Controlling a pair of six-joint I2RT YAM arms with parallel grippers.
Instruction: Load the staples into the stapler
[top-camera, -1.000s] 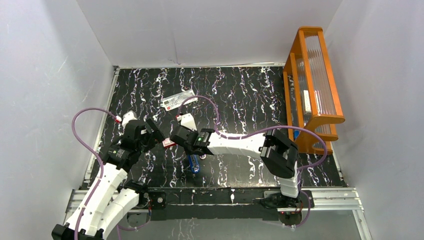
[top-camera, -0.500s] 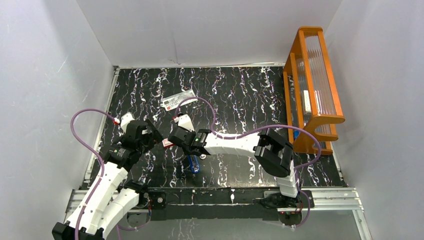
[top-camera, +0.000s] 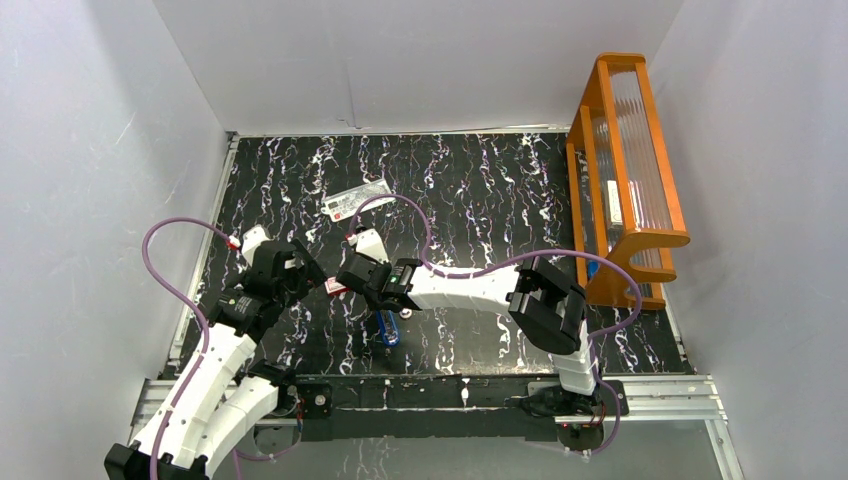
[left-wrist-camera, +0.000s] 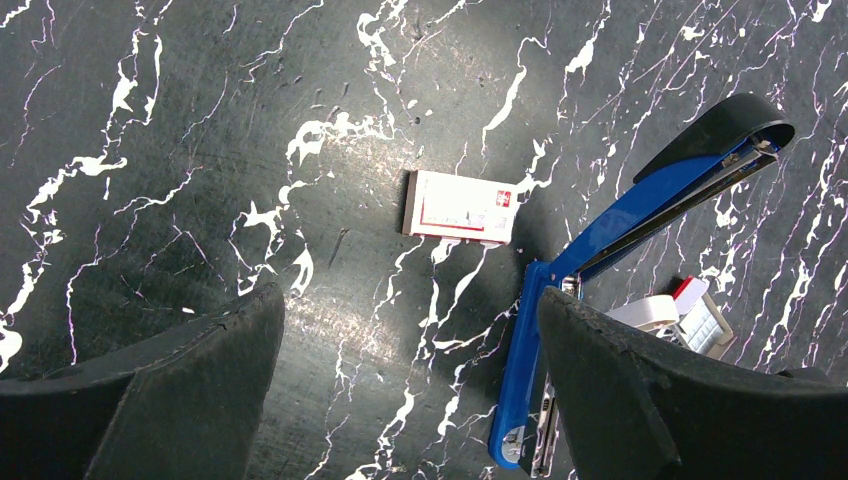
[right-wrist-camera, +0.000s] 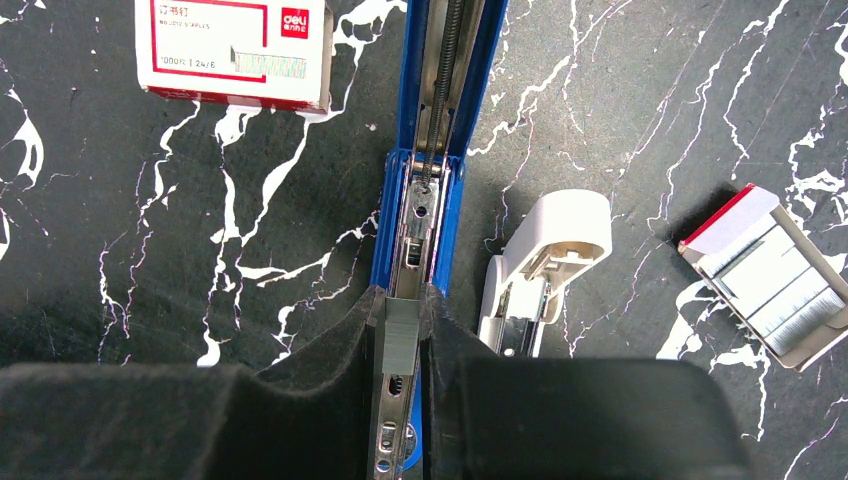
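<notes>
The blue stapler (right-wrist-camera: 448, 120) lies hinged open on the black marbled table, its silver rail (right-wrist-camera: 418, 225) bared; its raised blue top (left-wrist-camera: 640, 212) also shows in the left wrist view. My right gripper (right-wrist-camera: 403, 298) is shut on a short grey strip of staples (right-wrist-camera: 403, 335), held right over the rail. The red-and-white staple box sleeve (right-wrist-camera: 235, 50) lies left of the stapler, and its tray (right-wrist-camera: 770, 285) with more staples lies to the right. My left gripper (left-wrist-camera: 410, 400) hangs open beside the stapler, above the table, holding nothing.
A small white stapler-like tool (right-wrist-camera: 545, 260) lies just right of the blue stapler. A flat clear packet (top-camera: 356, 200) sits further back on the table. An orange wooden rack (top-camera: 625, 170) stands along the right wall. White walls close in the table.
The right arm has shifted slightly left during the first half second, then held still. The left arm has barely moved. Both grippers keep their state.
</notes>
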